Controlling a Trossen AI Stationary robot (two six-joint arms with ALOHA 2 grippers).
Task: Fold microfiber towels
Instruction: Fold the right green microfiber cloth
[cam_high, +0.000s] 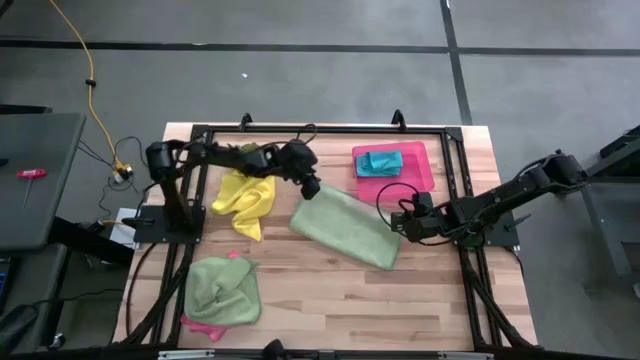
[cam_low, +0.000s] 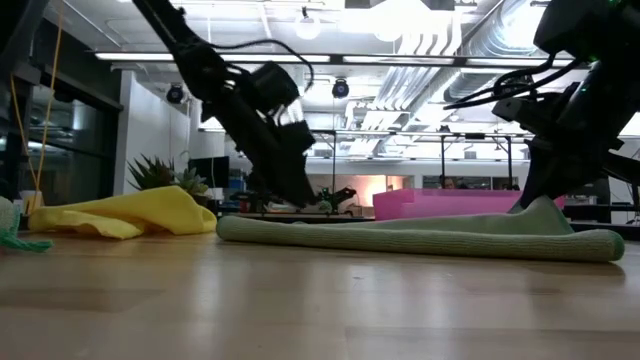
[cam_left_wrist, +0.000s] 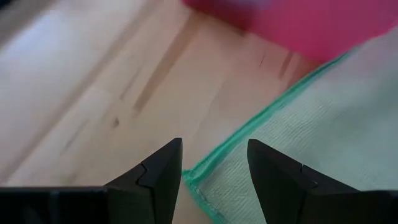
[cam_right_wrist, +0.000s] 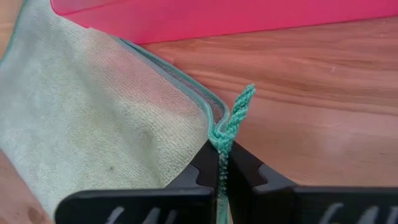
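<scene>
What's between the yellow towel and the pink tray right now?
In the high view, the left hand and the folded green towel's upper corner lie between the yellow towel and the pink tray.

The wooden table (cam_high: 330, 290) is lit evenly from above in the high view; only faint, soft shadows are cast beside the arms. In the low view, the ceiling lights (cam_low: 400, 15) are overexposed and glare is spread across the upper room, so the arms are rendered as dark silhouettes. The near table surface is blurred there. In the left wrist view, the pink tray (cam_left_wrist: 298, 25) is out of focus. The right wrist view is sharp, with towel fibres resolved.
</scene>
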